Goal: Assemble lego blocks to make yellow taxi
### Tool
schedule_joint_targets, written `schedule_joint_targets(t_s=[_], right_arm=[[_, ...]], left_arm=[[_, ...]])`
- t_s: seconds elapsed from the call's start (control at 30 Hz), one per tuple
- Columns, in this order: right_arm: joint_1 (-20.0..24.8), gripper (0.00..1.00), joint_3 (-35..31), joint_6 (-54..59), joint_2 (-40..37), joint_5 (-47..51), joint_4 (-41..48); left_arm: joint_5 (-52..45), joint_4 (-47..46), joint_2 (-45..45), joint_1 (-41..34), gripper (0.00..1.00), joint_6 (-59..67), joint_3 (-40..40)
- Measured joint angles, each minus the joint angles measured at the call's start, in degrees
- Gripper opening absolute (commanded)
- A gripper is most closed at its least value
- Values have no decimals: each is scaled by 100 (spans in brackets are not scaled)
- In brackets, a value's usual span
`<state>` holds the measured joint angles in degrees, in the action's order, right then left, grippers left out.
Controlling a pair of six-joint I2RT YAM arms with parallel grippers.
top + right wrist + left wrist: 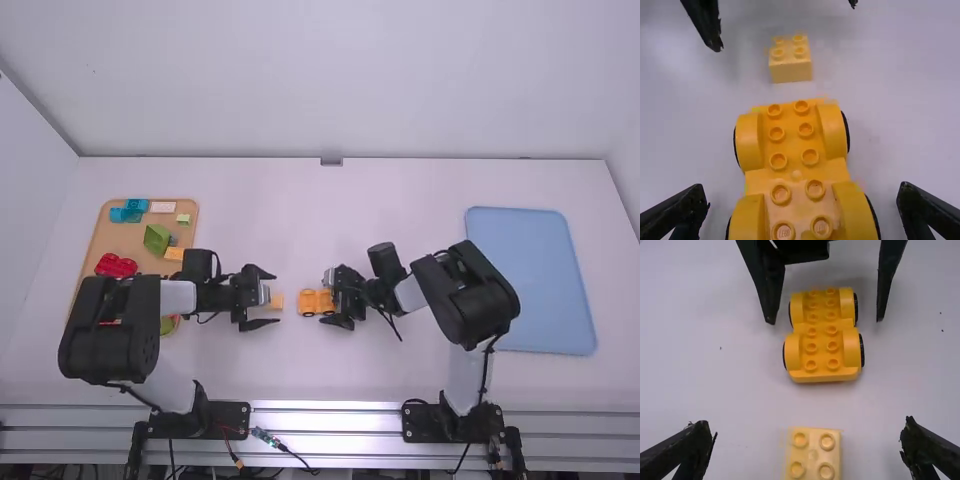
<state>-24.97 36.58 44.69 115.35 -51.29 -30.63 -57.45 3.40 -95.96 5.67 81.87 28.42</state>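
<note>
We take the yellow wheeled chassis (pixel 309 303) as our landmark; it sits on the white table (pixel 300 375) with its studs facing up and black wheels along both sides. The pale yellow two-by-two brick (pixel 790 65), studs up as well, lies to the left of the chassis as we look from the high view, near it but apart, roughly in line with its length.

Our left gripper (pixel 276 298) is over on the brick's side of the chassis, its fingers spread wide, one to each side of the brick, with a gap between them and it. Our right gripper (pixel 332 300) is at the other end of the chassis, also spread wide; we see its fingers standing one to each side of the chassis, apart from it, gripping nothing.

Well to the left of the chassis we have the tan tray (pixel 104 238), holding blue bricks (pixel 120 214), a whitish brick (pixel 163 207), a small light green brick (pixel 183 219), a green sloped block (pixel 157 239), a yellow-orange brick (pixel 174 254) and a red piece (pixel 116 265). Our left arm (pixel 178 297) covers part of that tray. Well to the right of the chassis lies the light blue tray (pixel 530 280).
</note>
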Motion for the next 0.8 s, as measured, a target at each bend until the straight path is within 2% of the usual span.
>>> schedule_joint_targets(t_s=[0.37, 0.57, 0.8], right_arm=[[0, 100, 7, -61, 11, -9, 122], [28, 100, 11, -81, 11, -22, 103], [39, 100, 11, -79, 11, -37, 105]], left_arm=[[109, -339, -560, -162, 99, -55, 428], [214, -1005, -925, -94, 100, 289, 743], [238, -1014, -1047, 7, 95, 374, 1003]])
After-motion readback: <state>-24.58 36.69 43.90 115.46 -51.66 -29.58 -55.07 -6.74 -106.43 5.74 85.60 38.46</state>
